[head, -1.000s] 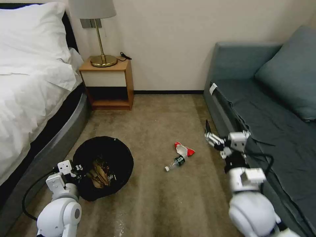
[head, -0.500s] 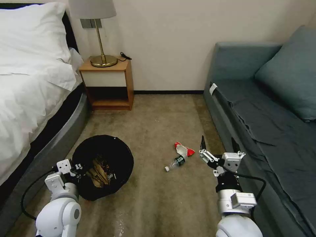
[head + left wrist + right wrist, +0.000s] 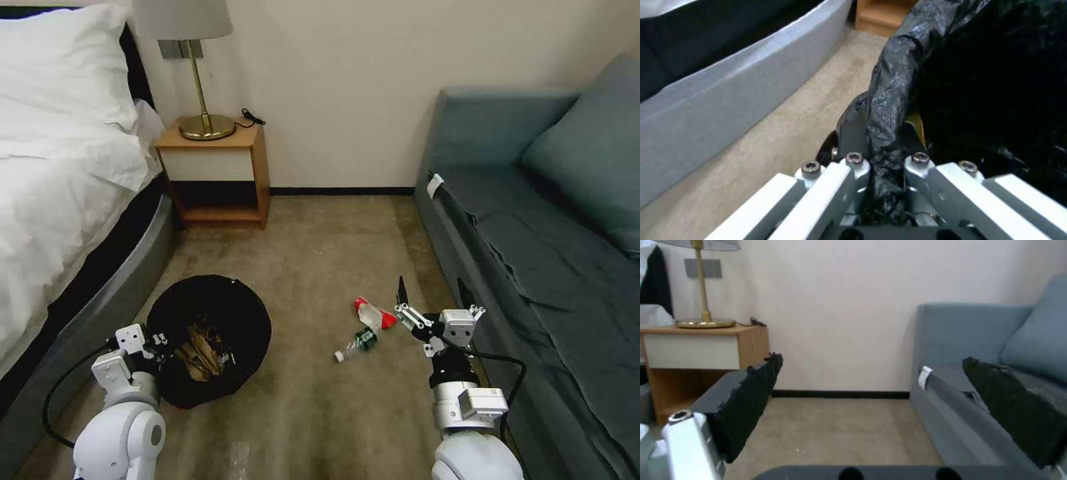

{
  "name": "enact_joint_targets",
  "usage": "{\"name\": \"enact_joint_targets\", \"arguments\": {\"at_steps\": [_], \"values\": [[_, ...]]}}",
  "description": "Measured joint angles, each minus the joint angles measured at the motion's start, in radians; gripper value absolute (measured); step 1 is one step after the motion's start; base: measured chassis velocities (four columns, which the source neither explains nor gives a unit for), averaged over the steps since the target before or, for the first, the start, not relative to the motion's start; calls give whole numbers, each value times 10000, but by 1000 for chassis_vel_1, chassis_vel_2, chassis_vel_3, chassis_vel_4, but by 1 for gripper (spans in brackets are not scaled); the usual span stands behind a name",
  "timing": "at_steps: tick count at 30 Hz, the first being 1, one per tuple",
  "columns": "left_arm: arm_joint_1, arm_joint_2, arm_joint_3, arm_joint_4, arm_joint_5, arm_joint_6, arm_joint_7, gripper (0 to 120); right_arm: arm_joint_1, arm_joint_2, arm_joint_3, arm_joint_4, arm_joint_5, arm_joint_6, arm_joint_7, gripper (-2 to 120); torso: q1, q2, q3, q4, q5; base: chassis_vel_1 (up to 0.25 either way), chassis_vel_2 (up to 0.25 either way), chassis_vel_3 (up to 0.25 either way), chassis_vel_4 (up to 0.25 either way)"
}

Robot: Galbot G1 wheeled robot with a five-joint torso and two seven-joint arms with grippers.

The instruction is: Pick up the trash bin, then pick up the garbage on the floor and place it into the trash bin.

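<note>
Soft even light, blurry wrist views

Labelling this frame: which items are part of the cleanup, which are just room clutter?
Job:
round trash bin with black bag liner, rim pinched by left hand
small clear green-labelled bottle
red-and-white wrapper
open right hand

Not the job:
brass table lamp
wooden nightstand
white-sheeted bed
blue-grey sofa

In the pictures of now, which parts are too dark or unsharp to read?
Head view: the trash bin inside is nearly black, its contents unclear. Left wrist view: the liner is a black mass; the left hand is soft. Right wrist view: the right hand pads are blurred.
</note>
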Motion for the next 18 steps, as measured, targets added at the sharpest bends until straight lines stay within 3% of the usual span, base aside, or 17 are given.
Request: {"name": "enact_joint_targets", "arguments": {"at_steps": [10,18], "values": [[-14,4,-12,14,1,-23,1,4,192,-131,-26,-174,40,22,-4,100,0,0,0,0,-2,-179,180,183,-183],[12,-14,1,-53,-5,-23,3,4,756,-800,-274,-721,506,209,-185,100,0,0,0,1,0,-69,76,62,-65]]}}
